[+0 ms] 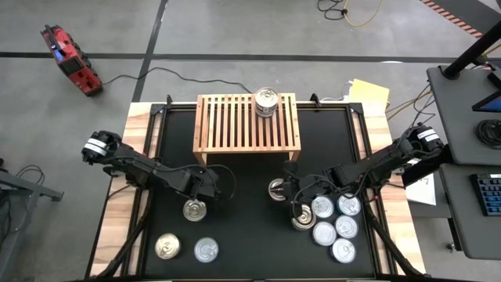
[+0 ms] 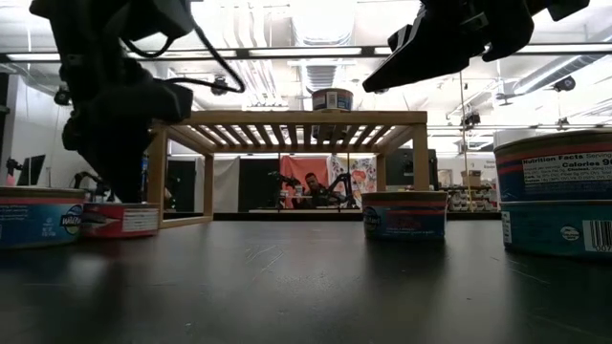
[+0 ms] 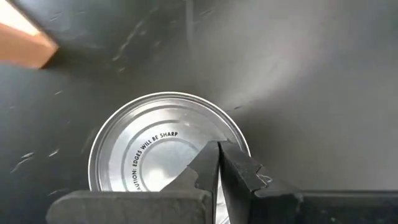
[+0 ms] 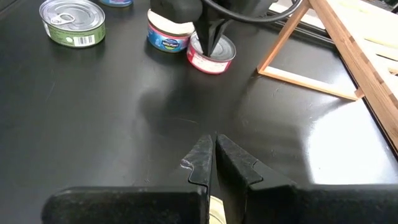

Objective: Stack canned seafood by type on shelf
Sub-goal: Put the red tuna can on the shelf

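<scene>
In the high view, the shelf point(image 1: 247, 123) is seen at the far middle of the black tabletop point(image 1: 250, 235), with two short cans stacked on its slats toward the right end. In front of the shelf's left leg, the left end effector point(image 1: 205, 190) is held closed, just above a red-labelled can point(image 1: 195, 209). Two more cans point(image 1: 167, 247) lie nearer the front edge, left of the shelf. The right end effector point(image 1: 293, 190) is closed and empty in front of the shelf's right leg, beside a cluster of silver-lidded cans point(image 1: 335, 227).

In the low view, a can point(image 2: 332, 98) is shown on top of the shelf point(image 2: 296, 118), and a blue-labelled can point(image 2: 404, 214) stands below its right side.

In the left wrist view, the shut fingers point(image 3: 208, 168) are poised over the lid of the red-labelled can point(image 3: 155, 143); contact cannot be judged.

In the right wrist view, the closed fingers point(image 4: 205, 158) hold nothing, and the left end effector point(image 4: 211, 34) is seen over the red-labelled can point(image 4: 212, 56), near the shelf's leg point(image 4: 283, 40).
</scene>
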Robot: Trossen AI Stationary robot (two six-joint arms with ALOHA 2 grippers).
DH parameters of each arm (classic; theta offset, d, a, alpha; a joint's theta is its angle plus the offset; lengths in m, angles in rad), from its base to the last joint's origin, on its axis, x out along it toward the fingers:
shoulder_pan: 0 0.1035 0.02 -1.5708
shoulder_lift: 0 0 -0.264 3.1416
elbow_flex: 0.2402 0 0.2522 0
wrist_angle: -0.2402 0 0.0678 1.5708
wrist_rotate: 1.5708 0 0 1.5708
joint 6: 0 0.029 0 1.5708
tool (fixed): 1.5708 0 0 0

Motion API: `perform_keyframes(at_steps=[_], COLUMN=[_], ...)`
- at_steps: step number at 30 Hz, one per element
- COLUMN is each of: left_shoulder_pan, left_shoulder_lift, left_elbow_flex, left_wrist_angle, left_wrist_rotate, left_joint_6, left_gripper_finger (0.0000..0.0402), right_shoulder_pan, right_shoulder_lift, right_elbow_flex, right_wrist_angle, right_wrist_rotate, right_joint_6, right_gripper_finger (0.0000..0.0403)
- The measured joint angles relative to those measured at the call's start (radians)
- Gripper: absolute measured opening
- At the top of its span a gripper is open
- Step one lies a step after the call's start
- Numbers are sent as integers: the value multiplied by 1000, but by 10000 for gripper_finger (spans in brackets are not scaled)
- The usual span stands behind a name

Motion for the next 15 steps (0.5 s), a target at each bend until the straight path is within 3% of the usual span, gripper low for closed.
perform_keyframes(at_steps=[9,15], left_shoulder_pan=[0,-5], left_shoulder_lift=[2,50], left_elbow_flex=[-2,-2], left_wrist_angle=[129,302], left_wrist_rotate=[11,6], left_joint_6=[61,156], left_gripper_finger=[0,0], right_shoulder_pan=[0,0], right_shoulder_lift=[0,0], right_elbow_flex=[0,0], right_wrist_angle=[0,1], right_wrist_rotate=[0,0], right_joint_6=[13,51], right_gripper_finger=[13,13])
